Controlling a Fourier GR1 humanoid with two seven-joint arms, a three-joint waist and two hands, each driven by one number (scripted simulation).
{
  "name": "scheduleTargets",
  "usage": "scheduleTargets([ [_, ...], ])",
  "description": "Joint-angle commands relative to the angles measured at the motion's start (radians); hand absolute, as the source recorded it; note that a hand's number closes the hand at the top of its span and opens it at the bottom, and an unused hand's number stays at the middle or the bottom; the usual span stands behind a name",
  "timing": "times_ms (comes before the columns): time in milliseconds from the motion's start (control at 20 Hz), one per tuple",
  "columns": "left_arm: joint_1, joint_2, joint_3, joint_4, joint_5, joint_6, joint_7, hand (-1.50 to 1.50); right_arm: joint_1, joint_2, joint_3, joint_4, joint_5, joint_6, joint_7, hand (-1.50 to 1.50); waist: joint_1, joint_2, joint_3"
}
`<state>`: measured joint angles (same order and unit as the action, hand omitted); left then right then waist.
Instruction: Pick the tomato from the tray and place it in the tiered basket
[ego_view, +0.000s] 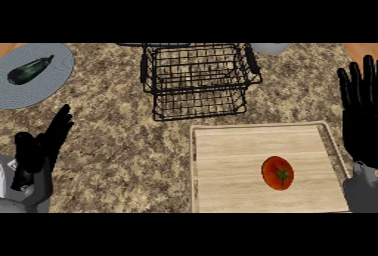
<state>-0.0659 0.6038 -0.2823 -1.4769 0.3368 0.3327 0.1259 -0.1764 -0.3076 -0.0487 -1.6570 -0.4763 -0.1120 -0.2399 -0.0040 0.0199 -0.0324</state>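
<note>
No text, label or number can be read anywhere.

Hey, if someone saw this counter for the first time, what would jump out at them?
Probably the red tomato, lying alone on the pale wooden tray at lower right. Next, the black wire tiered basket at the top centre of the counter, and the dark eggplant on a grey plate at upper left.

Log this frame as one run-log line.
phase: pre-grasp | tomato: on tray | tiered basket: nothing visible inside | left hand: open | right hand: open beside tray
</note>
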Motion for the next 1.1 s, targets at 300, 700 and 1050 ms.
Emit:
scheduleTargets([
  [300,-0.068,-0.165,-0.09,-0.016,0.017,-0.134,-0.136,0.0,0.011,-0.064,0.274,0.105,0.481,-0.21,0.1,-1.5,0.0,-0.016,0.018],
  [700,-0.078,-0.217,-0.067,0.092,0.005,-0.186,-0.239,0.0,0.042,0.165,0.426,0.012,0.533,-0.303,0.006,-1.5,-0.008,-0.022,0.031],
  [1050,-0.039,-0.218,-0.079,0.075,-0.006,-0.138,-0.26,0.0,0.103,-0.195,0.434,-0.153,0.819,-0.243,0.335,-1.5,-0.057,-0.037,0.021],
])
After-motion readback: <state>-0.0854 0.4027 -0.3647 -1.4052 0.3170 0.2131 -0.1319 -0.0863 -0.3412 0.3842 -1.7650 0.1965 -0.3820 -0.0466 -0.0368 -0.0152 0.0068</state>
